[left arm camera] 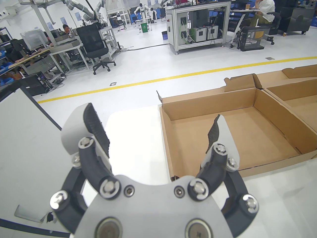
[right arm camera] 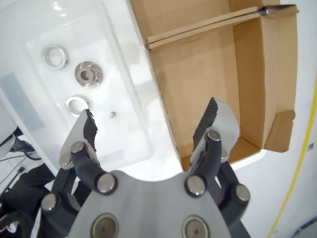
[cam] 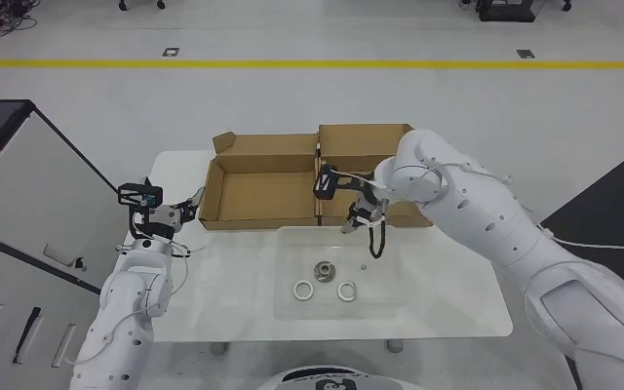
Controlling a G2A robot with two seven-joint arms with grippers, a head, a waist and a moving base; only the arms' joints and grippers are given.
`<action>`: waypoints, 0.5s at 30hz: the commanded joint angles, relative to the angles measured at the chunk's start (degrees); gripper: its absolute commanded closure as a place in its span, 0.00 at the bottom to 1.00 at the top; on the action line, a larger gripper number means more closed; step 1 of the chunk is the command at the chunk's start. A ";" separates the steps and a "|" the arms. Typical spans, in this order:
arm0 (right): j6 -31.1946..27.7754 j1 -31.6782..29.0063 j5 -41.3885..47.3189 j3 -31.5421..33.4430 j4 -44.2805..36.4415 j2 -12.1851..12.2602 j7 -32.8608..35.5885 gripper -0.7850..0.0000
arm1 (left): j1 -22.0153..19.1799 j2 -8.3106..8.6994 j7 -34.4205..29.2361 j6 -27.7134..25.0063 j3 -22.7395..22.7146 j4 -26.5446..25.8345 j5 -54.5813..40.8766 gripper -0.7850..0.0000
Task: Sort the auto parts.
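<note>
Reach lower left from the wide-open, empty right tool [cam: 361,229], at the tray's [cam: 390,292] upper edge, for the wheel [cam: 322,270] and rings [cam: 304,290]; leave the left tool [cam: 190,203], also open and empty, far off.

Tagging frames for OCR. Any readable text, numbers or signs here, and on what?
No legible text.
Cardboard box and its neighbour: plain, no print seen.
Finned hub, two rings, small nut in the clear tray: no markings legible.
Wall posters in the room behind: too small to read.
Yellow floor line: plain stripe, no lettering.
</note>
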 commanded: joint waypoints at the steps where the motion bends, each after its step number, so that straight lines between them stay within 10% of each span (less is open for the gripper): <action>1: 1.04 1.68 1.60 -2.89 -2.33 0.99 1.04 0.00 | 0.00 0.00 0.00 0.00 0.00 0.00 0.00 0.00; 15: 5.07 11.89 12.64 -20.00 -7.80 6.62 5.07 0.00 | 0.00 0.00 0.00 0.00 0.00 0.00 0.00 0.00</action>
